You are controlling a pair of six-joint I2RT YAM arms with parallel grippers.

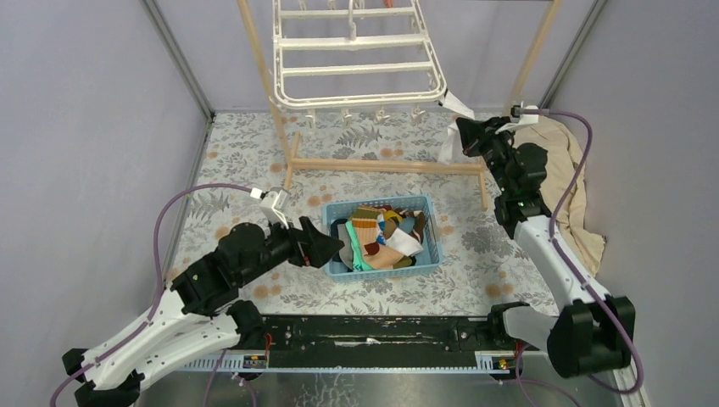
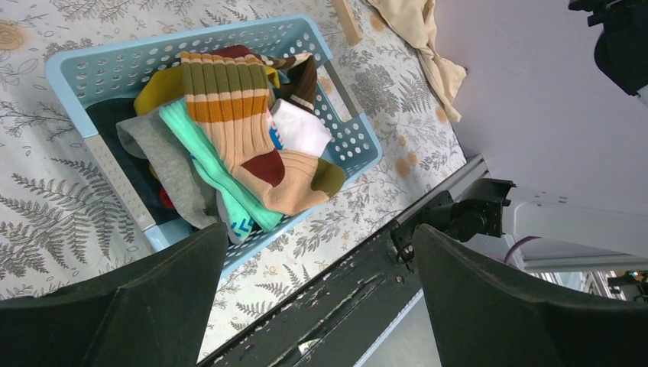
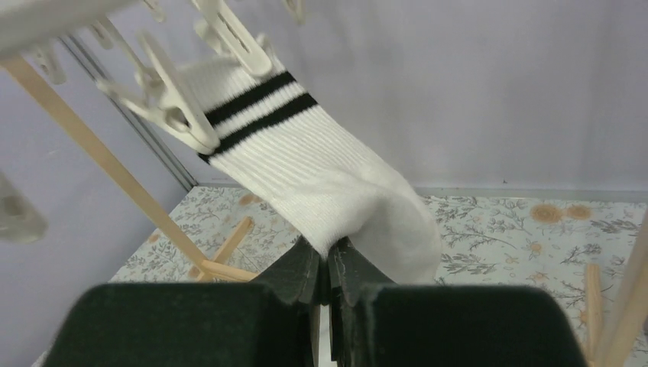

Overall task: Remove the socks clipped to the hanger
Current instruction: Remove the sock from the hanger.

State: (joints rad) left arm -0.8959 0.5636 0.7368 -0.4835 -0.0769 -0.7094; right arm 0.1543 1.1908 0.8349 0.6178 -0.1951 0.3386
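The white hanger (image 1: 365, 100) hangs at the back, its clips dangling along the lower rail. One white sock with two black stripes (image 3: 321, 168) is still held by a clip (image 3: 176, 111) at the hanger's right corner, where the sock (image 1: 459, 104) slants down. My right gripper (image 3: 330, 248) is shut on its lower part, pinching the fabric and pulling it taut. Several socks (image 1: 381, 237), brown-striped, teal, grey and white, lie piled in the blue basket (image 1: 386, 271). My left gripper (image 2: 321, 298) is open and holds nothing, raised well above the table by the basket's (image 2: 99, 69) left side.
The hanger hangs from a pale wooden rack whose floor bar (image 1: 381, 165) crosses just behind the basket. A beige cloth (image 1: 568, 178) lies heaped by the right wall. Grey walls close in both sides. A black rail (image 1: 373, 331) runs along the near edge.
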